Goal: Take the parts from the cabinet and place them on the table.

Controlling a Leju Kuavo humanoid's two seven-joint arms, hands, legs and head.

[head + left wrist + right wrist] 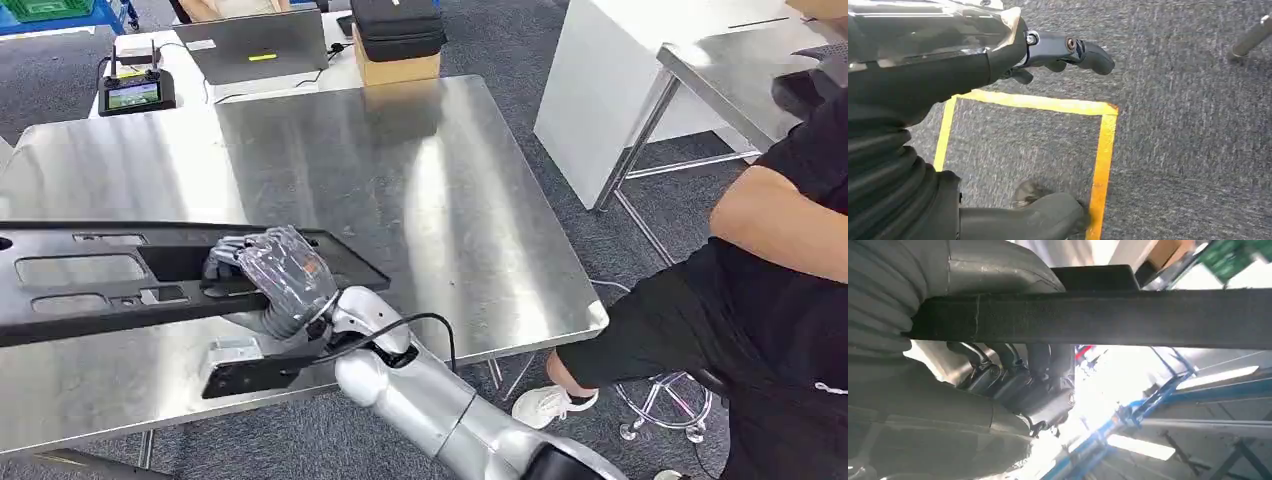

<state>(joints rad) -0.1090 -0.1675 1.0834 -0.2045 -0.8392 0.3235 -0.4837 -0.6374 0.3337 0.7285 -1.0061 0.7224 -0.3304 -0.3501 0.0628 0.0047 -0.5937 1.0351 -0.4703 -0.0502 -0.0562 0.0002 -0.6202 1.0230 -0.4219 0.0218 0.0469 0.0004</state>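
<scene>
— Fingers (262, 262) of the right hand (275, 280) are wrapped over the black plastic panel (110, 275), holding it low over the steel bench (420, 190)?

— Yes. Its long axis runs leftward from the grip, flat, with cut-out windows.

— And the left hand (1048, 52)?

— It hangs over grey carpet, fingers loosely apart, holding nothing.

— Farther off?

— A laptop (262, 45) and a cardboard box (397, 68) lie beyond the bench; a person (770, 280) sits alongside.

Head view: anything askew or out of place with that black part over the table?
The long black panel is gripped by the right hand, and its left end juts out past the picture's left edge. It looks slightly tilted. Whether it touches the steel table cannot be told. No visible damage.
</scene>
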